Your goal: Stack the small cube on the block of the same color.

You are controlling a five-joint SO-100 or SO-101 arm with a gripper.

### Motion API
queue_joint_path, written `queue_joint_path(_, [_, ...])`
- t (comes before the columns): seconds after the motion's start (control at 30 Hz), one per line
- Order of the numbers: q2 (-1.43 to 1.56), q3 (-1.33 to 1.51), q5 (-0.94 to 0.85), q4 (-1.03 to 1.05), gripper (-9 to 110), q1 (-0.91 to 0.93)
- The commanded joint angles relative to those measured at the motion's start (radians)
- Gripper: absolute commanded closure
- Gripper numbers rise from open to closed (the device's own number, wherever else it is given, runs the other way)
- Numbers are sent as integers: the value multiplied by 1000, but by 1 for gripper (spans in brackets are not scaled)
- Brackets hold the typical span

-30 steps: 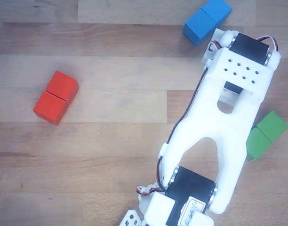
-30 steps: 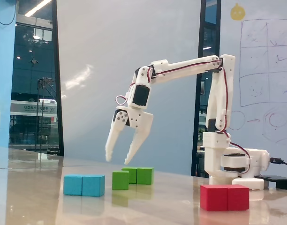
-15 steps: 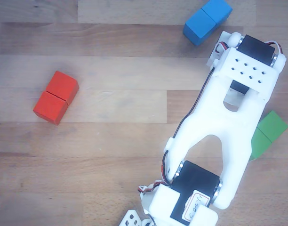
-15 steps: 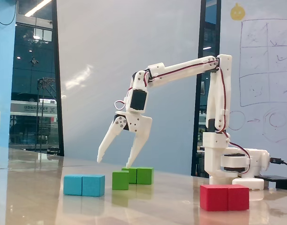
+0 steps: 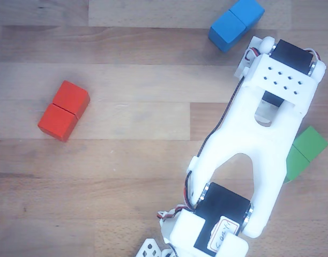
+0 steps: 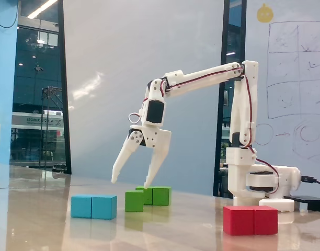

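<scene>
In the fixed view the small cube (image 6: pixel 134 201), green, sits on the table in front of the left end of the green two-cube block (image 6: pixel 156 195). My gripper (image 6: pixel 131 183) hangs open just above the cube, one fingertip to its left and the other over the block's left end, holding nothing. In the other view the white arm (image 5: pixel 260 139) covers the small cube and the gripper. Only the right part of the green block (image 5: pixel 306 152) shows past the arm.
A blue double block (image 6: pixel 94 206) lies left of the green pieces, also seen at the top as the blue block (image 5: pixel 236 24). A red double block (image 6: pixel 250 219) lies front right, shown at left as the red block (image 5: pixel 64 111). The arm's base (image 6: pixel 259 185) stands at the right.
The jaws have spread wider and the gripper has dropped a little toward the green cube. From above, the arm has swung slightly right, covering more of the green block.
</scene>
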Motion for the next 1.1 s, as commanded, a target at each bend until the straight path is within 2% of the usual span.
queue_joint_path(0.0, [18,-94,-6,17,74,6])
queue_joint_path(1.07, [-94,-95,-3,6,74,-5])
